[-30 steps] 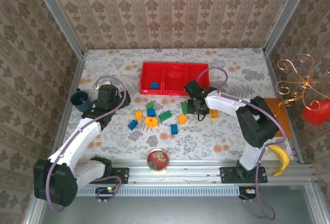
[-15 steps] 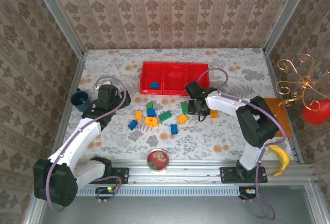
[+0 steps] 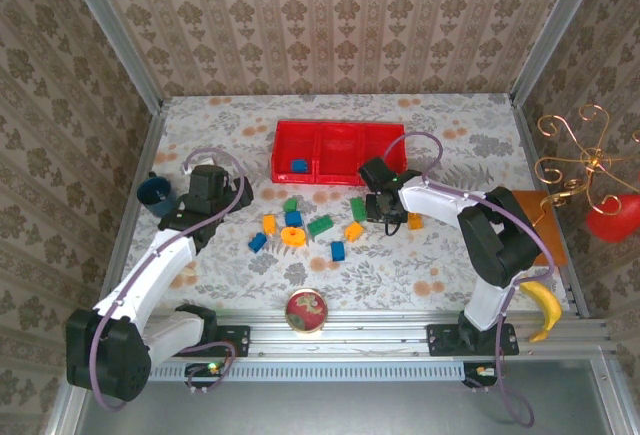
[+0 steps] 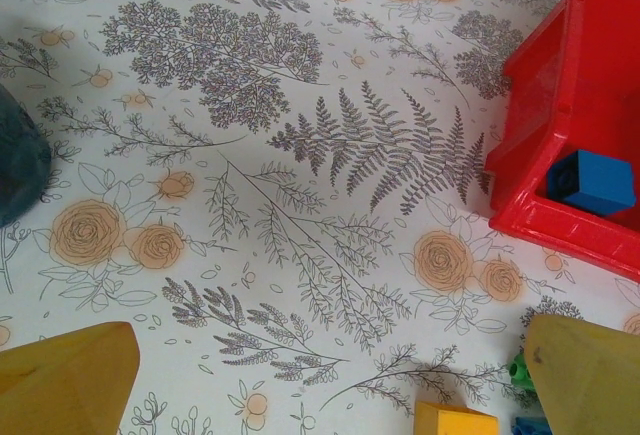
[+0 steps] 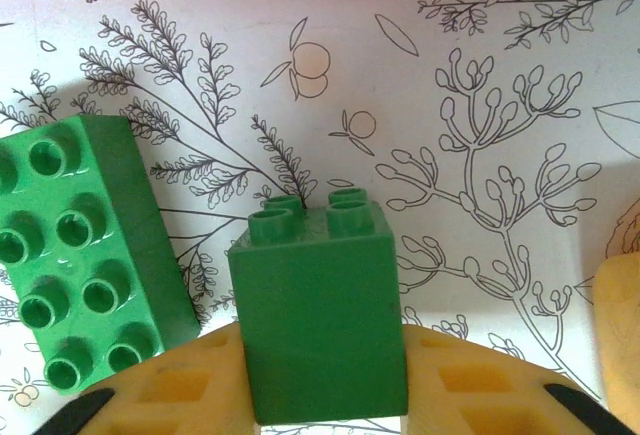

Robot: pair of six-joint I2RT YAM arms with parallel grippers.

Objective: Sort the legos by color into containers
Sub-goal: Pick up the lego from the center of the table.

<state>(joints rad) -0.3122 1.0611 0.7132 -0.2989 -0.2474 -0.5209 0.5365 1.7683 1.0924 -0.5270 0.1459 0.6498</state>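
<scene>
At the far left of the table a dark blue cup [image 3: 155, 193] is seen, and just beside it the left gripper [image 3: 208, 187] is held well above the floral cloth [image 3: 230, 275]. In the left wrist view its yellow fingers [image 4: 65, 380] are spread wide, released, with bare cloth between them. An orange lego [image 4: 455, 420] lies at the bottom edge near the right finger. The red tray [image 4: 590, 75] is placed well beyond that finger, with a blue lego [image 4: 590, 181] in its nearest compartment.

Toward the middle of the table, loose blocks are scattered in front of the red tray [image 3: 340, 153]. An orange ring [image 3: 293, 237] lies among them, with a long green lego [image 3: 320, 224] to its right. A round red-rimmed dish [image 3: 305, 310] is set near the front rail.

Right of these, the right gripper [image 3: 380, 207] is lowered over the cloth just below the tray's right compartment. In the right wrist view a small green lego [image 5: 320, 325] is clamped between the pads [image 5: 170, 387], studs pointing toward the top of the picture. Whether it is lifted off the cloth cannot be told. The long green lego [image 5: 80, 265] lies just beside it, apart from it. A banana [image 3: 543, 310] rests at the table's right edge.
</scene>
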